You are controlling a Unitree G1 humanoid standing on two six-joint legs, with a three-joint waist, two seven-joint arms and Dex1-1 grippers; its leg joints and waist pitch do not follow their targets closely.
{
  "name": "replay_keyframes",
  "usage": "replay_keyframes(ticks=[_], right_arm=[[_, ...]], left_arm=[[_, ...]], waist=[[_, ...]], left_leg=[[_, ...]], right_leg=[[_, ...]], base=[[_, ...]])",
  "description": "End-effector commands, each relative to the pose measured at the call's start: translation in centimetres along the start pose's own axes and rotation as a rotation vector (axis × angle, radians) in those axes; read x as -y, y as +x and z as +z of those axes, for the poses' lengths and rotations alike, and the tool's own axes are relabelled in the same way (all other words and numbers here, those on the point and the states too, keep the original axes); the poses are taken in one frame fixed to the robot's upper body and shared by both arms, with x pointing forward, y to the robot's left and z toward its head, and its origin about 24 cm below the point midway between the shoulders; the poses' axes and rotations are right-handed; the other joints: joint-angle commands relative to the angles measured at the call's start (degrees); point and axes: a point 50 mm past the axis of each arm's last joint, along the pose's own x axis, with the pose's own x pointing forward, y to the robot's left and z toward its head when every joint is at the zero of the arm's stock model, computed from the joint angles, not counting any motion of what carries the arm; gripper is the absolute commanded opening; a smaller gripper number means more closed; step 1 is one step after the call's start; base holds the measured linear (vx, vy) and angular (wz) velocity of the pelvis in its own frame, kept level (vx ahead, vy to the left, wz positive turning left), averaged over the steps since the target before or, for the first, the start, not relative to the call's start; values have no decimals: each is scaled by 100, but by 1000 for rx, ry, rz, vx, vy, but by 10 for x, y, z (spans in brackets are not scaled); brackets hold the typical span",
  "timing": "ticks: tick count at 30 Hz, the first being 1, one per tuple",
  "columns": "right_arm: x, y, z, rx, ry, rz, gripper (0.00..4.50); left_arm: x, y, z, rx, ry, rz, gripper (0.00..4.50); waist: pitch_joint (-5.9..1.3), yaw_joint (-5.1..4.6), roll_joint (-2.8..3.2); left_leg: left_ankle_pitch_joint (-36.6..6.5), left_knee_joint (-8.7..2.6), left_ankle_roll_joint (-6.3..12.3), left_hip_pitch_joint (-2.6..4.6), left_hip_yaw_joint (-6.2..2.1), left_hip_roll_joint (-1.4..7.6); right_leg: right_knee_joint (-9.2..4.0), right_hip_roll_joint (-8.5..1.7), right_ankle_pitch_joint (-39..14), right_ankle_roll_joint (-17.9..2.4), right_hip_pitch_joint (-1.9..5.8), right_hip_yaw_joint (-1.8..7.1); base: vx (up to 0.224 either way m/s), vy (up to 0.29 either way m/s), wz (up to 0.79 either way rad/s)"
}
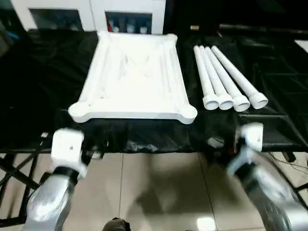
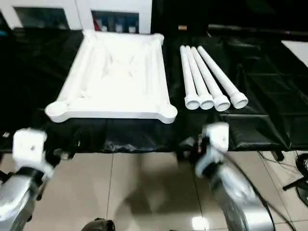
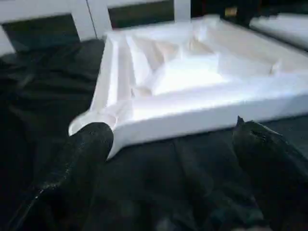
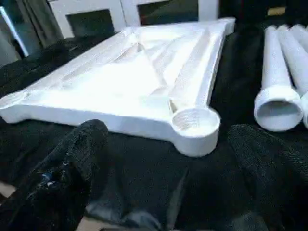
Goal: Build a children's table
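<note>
Both grippers, left [image 3: 168, 144] and right [image 4: 168, 149], are hanging spread wide, holding nothing.
I'm seeing the tabletop [image 1: 134, 72] lying ribs-up on black cloth [image 1: 43, 72], four legs [image 1: 226, 82] beside it.

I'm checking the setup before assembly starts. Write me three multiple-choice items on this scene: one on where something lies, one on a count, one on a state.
1. Where do the legs lie?
A. On the robot's right of the tabletop
B. On top of the tabletop
C. On the floor

2. How many legs are there?
A. Two
B. Three
C. Four

3. Which way does the tabletop lie?
A. Ribbed underside up
B. Smooth side up
C. Standing on edge

Answers:
1. A, the legs rest side by side on the black cloth, right of the tabletop.
2. C, four open ends show in a row.
3. A, ribs and a threaded corner socket face up.
</note>
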Motion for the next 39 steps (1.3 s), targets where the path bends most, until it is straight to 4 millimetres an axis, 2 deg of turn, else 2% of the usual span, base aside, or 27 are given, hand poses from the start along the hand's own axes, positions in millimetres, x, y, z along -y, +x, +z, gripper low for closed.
replay_keyframes(ticks=[1,2,6,7,8,9,10,11,12,15,18,22,24,25,27,28,29,30,31,32,33,34,35,36,37,38,39], right_arm=[[8,3,-7,-48,-26,-64,450],[8,5,-8,-55,-34,-54,450],[6,11,-7,-58,-27,-25,450],[5,13,-6,-58,-41,-18,450],[5,13,-6,-58,-41,-18,450],[5,15,-5,-54,-53,-16,450],[6,16,-4,-49,-65,-18,450],[8,17,-5,-46,-73,-22,450],[8,17,-8,-54,-81,-36,450],[11,15,-9,-60,-65,-52,450],[7,15,-12,-64,-41,-42,450],[2,14,-14,-73,-79,-25,450],[0,15,-14,-71,-81,-17,450],[-6,20,-12,-64,-106,9,450],[-9,24,-6,-39,-103,36,450],[-10,28,-3,-18,-74,50,450],[-9,30,-5,-22,-85,42,450],[-8,31,-5,-30,-104,33,450],[-7,33,-5,-39,-131,22,450],[-7,34,-6,-40,-127,27,450],[-7,34,-6,-40,-127,27,450],[-8,32,-8,-44,-125,38,450],[-8,32,-8,-44,-125,38,450],[-7,31,-8,-44,-126,40,450],[-7,30,-7,-44,-128,40,450],[-6,30,-7,-41,-124,37,450],[-4,29,-7,-39,-122,26,450]], left_arm=[[3,8,-2,-22,12,8,448],[3,11,-2,-26,14,12,448],[9,19,1,-15,-2,1,448],[15,22,2,-10,-5,-21,448],[15,22,2,-10,-5,-22,448],[18,24,3,-8,-5,-37,448],[22,28,2,-11,-12,-49,448],[24,31,0,-17,-21,-55,448],[24,34,-3,-32,-12,-49,448],[27,37,-3,-38,-9,-46,448],[23,43,-1,-31,-6,-42,448],[19,44,-3,-35,5,-31,448],[17,43,-3,-32,-3,-25,448],[14,41,-6,-42,-31,-10,448],[15,40,-7,-45,-30,-12,448],[14,42,-7,-43,-18,-9,448],[13,42,-8,-45,-21,0,448],[12,42,-7,-43,-23,6,448],[12,44,-6,-39,-25,12,448],[11,45,-6,-37,-22,12,448],[11,45,-6,-37,-22,12,448],[12,45,-6,-37,-21,9,448],[12,45,-6,-37,-21,9,448],[12,46,-5,-34,-25,5,448],[13,47,-4,-31,-29,2,448],[13,48,-4,-31,-31,-2,448],[14,49,-4,-31,-36,-10,448]], waist=[[-307,15,50],[-307,16,-2],[-342,14,43],[-340,10,127],[-315,-23,77],[-301,-8,259],[-228,-78,187],[-203,-81,250],[-200,-132,175],[-275,-113,222],[-355,-150,289],[-469,-167,254],[-510,-149,260],[-528,-165,328],[-549,-162,179],[-567,-130,235],[-605,-136,283],[-605,-136,283],[-621,-213,258],[-596,-248,305],[-573,-288,271],[-536,-233,228],[-501,-65,92],[-481,3,139],[-539,69,149],[-574,79,272],[-594,57,394]], left_leg=[[-1669,-484,-449,238,-204,318],[-1771,-488,-472,235,-203,320],[-1972,-507,-506,233,-233,321],[-2453,-523,-554,281,-257,322],[-2930,-534,-531,338,-255,312],[-3202,-546,-547,392,-277,295],[-3765,-517,-521,525,-259,259],[-3930,-513,-511,570,-276,244],[-3977,-498,-430,606,-270,215],[-3312,-537,-191,504,-231,174],[-2758,-582,55,529,-211,192],[-1479,-465,578,415,-128,114],[-903,-396,814,369,-117,61],[-594,-362,955,412,-140,49],[-228,-283,1262,394,-157,9],[-87,-251,1404,370,-162,-18],[123,-236,1529,473,-220,12],[123,-236,1529,473,-220,12],[742,-174,2070,760,-430,139],[965,-128,2453,994,-595,292],[987,-110,2594,1056,-665,364],[963,-42,2682,886,-605,241],[604,169,2237,315,-256,-261],[349,170,1991,110,-241,-311],[114,173,1576,3,-292,-251],[295,78,1306,127,-355,-206],[509,-6,1279,385,-462,-107]], right_leg=[[-464,-270,-798,-603,8,213],[-480,-274,-943,-565,5,214],[-462,-281,-1062,-504,51,187],[-507,-294,-1542,-450,66,168],[-595,-265,-2061,-375,72,136],[-621,-259,-2331,-369,68,115],[-792,-200,-2979,-350,23,46],[-812,-189,-3246,-348,53,3],[-875,-173,-3493,-333,133,-51],[-889,-215,-3316,-372,361,10],[-798,-143,-2315,-739,450,25],[-658,-130,-800,-1177,648,36],[-597,-93,-291,-1219,733,30],[-545,-39,75,-1189,717,2],[-488,18,487,-1110,774,-14],[-452,7,629,-1083,800,-3],[-385,50,777,-1034,745,-38],[-385,50,777,-1034,745,-38],[-173,156,1011,-805,515,-120],[-48,89,694,-685,213,-137],[-8,38,480,-663,107,-120],[-64,-44,489,-623,243,-21],[-296,-33,1094,-755,790,242],[-382,-146,1144,-814,938,341],[-422,-144,1259,-819,1109,372],[-311,101,1611,-632,1100,245],[-171,235,1718,-462,928,116]], base=[[-61,-4,2],[-61,-4,2],[0,0,0],[0,0,0],[0,0,0],[0,0,0],[0,0,0],[0,0,0],[0,0,0],[22,6,-4],[88,4,-3],[104,-5,0],[122,-11,3],[128,-5,4],[128,-2,5],[113,-7,10],[113,-7,10],[97,-20,14],[83,-33,15],[83,-33,15],[69,-44,13],[66,-45,10],[66,-45,10],[57,-20,15],[51,-16,20],[51,-16,20],[79,-37,22]])
